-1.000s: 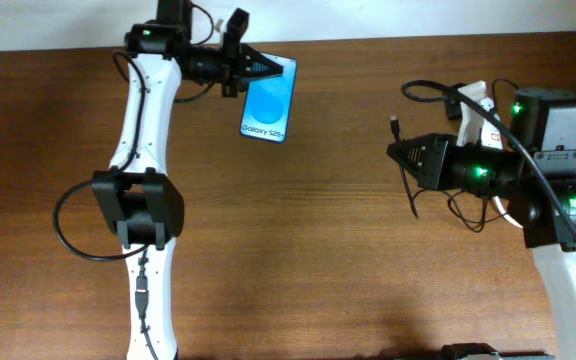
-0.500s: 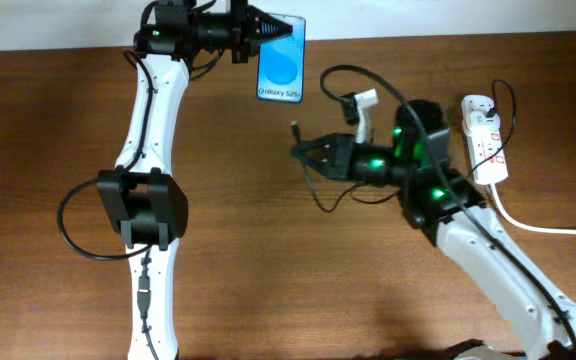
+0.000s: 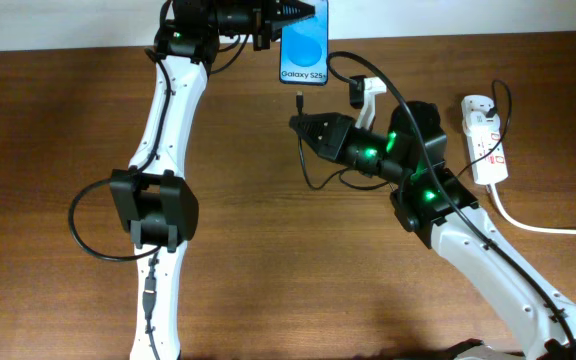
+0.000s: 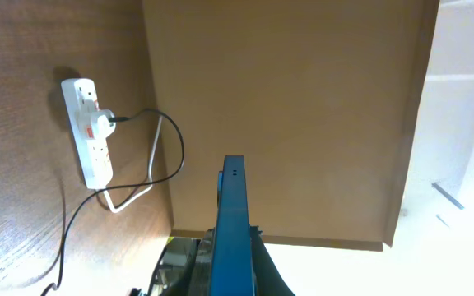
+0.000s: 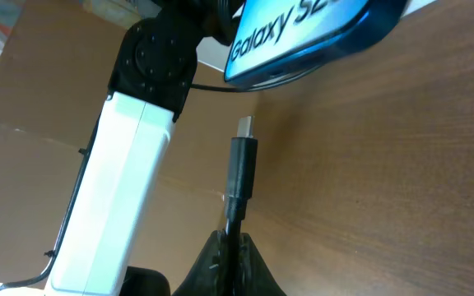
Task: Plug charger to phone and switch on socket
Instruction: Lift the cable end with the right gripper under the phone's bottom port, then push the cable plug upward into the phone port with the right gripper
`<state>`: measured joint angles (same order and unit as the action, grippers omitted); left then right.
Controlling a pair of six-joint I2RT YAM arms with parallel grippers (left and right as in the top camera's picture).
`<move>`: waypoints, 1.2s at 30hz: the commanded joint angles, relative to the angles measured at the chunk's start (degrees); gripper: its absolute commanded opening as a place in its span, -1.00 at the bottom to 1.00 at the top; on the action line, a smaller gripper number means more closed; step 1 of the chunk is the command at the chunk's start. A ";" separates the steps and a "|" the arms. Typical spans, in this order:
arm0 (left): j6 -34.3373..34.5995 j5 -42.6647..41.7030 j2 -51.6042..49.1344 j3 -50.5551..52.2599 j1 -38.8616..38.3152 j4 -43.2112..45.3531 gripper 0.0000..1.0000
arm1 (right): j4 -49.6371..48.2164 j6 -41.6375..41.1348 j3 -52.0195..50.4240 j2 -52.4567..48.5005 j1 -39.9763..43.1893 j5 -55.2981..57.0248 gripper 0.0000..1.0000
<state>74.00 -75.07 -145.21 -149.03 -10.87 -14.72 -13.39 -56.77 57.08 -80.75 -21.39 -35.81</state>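
From overhead, the left gripper (image 3: 293,12) at the far edge of the table (image 3: 58,150) is clamped on one end of the phone (image 3: 304,45). The phone's blue screen faces up and its black "Galaxy S25+" text sits at the nearer end. Just near of that end, the right gripper (image 3: 296,123) is closed on the charger (image 3: 299,112), whose plug tip (image 3: 297,99) points toward the phone's near edge with a small gap between them. The charger's black cable trails down and to the right beneath the arm. The socket (image 3: 486,140) lies well apart at the right side of the table, with its thick white lead (image 3: 548,228) running off to the right edge. In the left wrist view the phone (image 4: 231,218) is seen edge-on as a thin blue slab pinched between the left gripper's fingers (image 4: 266,275). The socket (image 4: 89,131) lies flat on the wood at the left, red markings on top, and a thin black cable (image 4: 175,148) loops away from a plug in it. In the right wrist view the right gripper (image 5: 229,259) pinches the charger (image 5: 239,177) just behind its plug body. The metal tip (image 5: 244,126) stands upright below the phone (image 5: 303,37), not touching it.
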 commanded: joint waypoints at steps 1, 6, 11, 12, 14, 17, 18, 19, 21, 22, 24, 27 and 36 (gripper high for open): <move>-0.31 -1.64 0.98 -1.03 0.20 0.39 -1.00 | -0.37 0.79 0.42 0.24 1.20 0.31 -0.92; -1.38 -2.51 0.98 -1.03 0.15 0.35 -1.00 | -0.39 0.76 0.42 0.22 1.20 0.31 -0.92; -1.36 -2.10 0.98 -1.03 -0.24 0.46 -1.00 | -0.37 0.76 0.42 0.22 1.16 0.31 -0.92; -1.36 -2.01 0.98 -1.03 -0.24 0.59 -1.00 | -0.35 0.76 0.42 0.22 1.16 0.28 -0.92; -1.33 -1.75 0.98 -1.03 -0.24 0.57 -1.00 | -0.37 0.74 0.42 0.22 1.16 0.31 -0.92; -1.11 -0.55 0.98 -1.03 -0.81 0.57 -1.00 | -0.35 0.72 0.42 0.22 1.16 0.31 -0.92; -1.11 -0.55 0.98 -1.03 -1.14 0.57 -1.00 | -0.35 0.72 0.42 0.22 1.16 0.31 -0.92; -1.11 -0.59 0.98 -1.03 -1.33 0.57 -1.00 | -0.33 0.72 0.39 0.22 1.16 0.31 -0.92; -1.11 -0.74 0.98 -1.03 -1.42 0.57 -1.00 | -0.33 0.61 0.39 0.22 1.16 0.33 -0.92; -1.11 -0.81 0.98 -1.03 -1.40 0.57 -1.00 | -0.31 -0.48 0.39 0.00 1.18 0.48 -0.92; -1.11 -0.79 0.98 -1.03 -1.40 0.57 -1.00 | -0.39 -3.37 0.39 -1.27 1.55 0.09 -0.92; -1.11 -0.81 0.98 -1.03 -1.36 0.59 -1.00 | -2.05 -3.37 0.42 -1.70 1.55 -0.35 -0.92; -1.14 -0.52 0.98 -1.03 -0.42 0.59 -1.00 | -2.75 -4.87 0.42 -1.70 1.60 -1.20 -0.92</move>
<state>73.34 -75.40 -145.21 -149.03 -12.14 -14.52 -15.70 -61.47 57.08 -82.37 -20.12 -36.03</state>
